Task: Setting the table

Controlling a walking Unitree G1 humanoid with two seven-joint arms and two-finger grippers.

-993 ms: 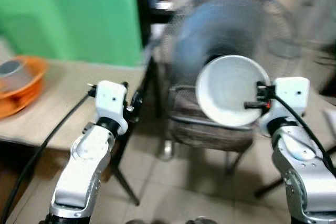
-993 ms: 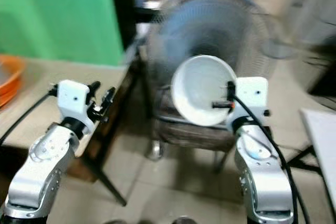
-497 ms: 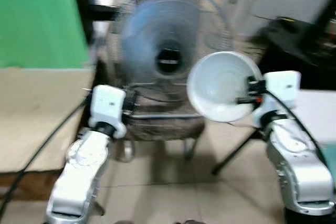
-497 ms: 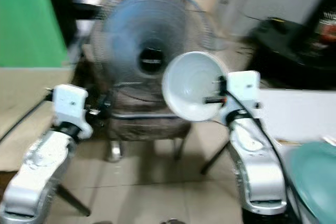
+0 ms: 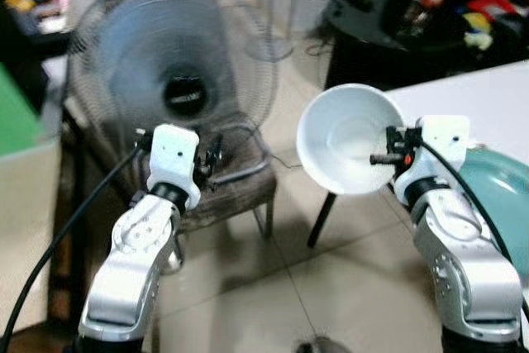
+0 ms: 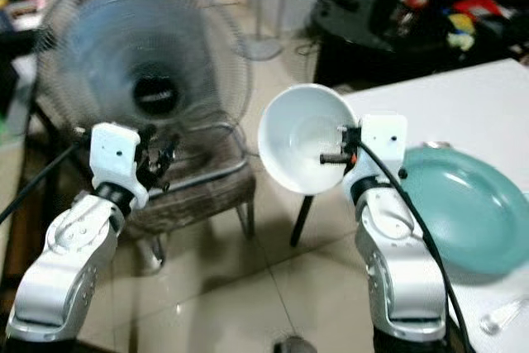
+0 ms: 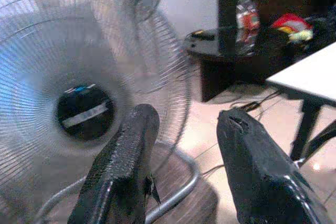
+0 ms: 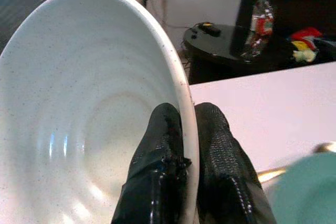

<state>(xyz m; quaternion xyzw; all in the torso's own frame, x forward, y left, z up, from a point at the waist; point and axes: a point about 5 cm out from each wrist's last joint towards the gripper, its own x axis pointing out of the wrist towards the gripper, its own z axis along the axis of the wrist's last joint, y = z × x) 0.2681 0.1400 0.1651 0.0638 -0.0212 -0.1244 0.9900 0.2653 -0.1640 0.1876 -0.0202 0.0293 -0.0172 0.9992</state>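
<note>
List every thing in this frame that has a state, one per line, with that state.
White bowl: held off the table, tipped on its side, nothing in it.
Right gripper: shut on the bowl's rim, one finger inside, one outside.
Left gripper: open, nothing between its fingers.
Fan: upright, blades blurred, seemingly running.
Teal plate: flat on the white table, nothing on it.

You're getting even, fairly bright indoor light, with soft glare patches on the floor tiles (image 5: 273, 303). Both eye views are mildly smeared, the fan (image 5: 169, 88) and far clutter softest. Your right wrist view is sharper, showing faint sheen inside the white bowl (image 8: 89, 119).
</note>
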